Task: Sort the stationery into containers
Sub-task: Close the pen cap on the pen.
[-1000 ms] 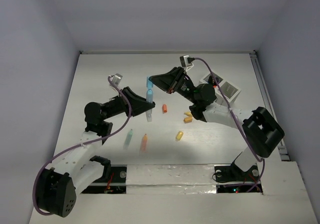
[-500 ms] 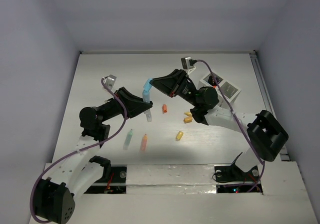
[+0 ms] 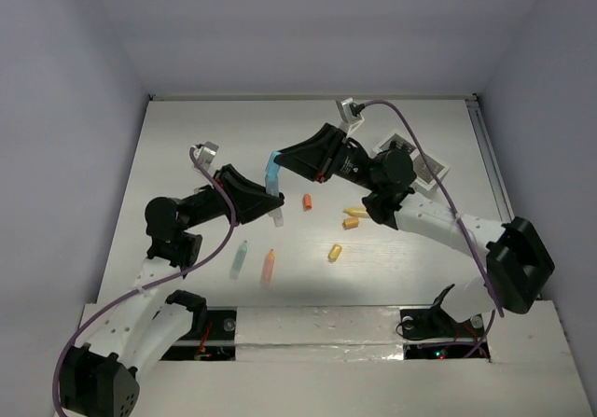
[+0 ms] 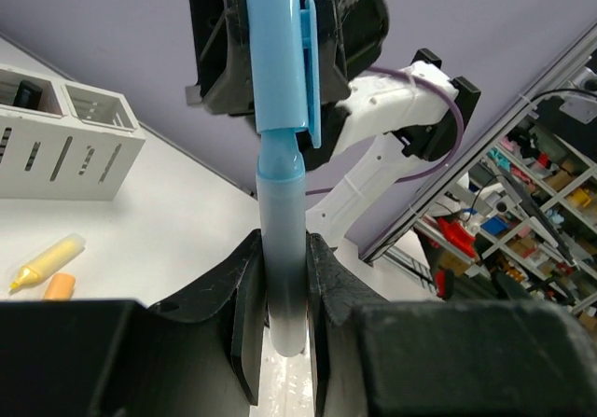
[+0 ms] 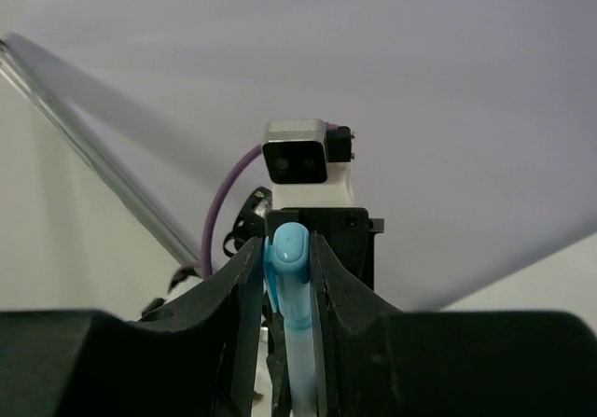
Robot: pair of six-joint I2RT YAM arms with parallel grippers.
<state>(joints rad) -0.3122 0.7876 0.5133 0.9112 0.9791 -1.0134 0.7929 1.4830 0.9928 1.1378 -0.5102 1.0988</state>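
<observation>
6 loose markers/caps (image 3: pixel 269 265) on tbl (image 3: pixel 187 137)

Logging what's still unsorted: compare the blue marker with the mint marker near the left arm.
The blue marker is gripped from both ends, the left gripper on its barrel and the right gripper on its cap. The mint marker lies flat on the table, untouched. The blue marker is light blue, the mint marker pale green. Both are outside the box.
</observation>
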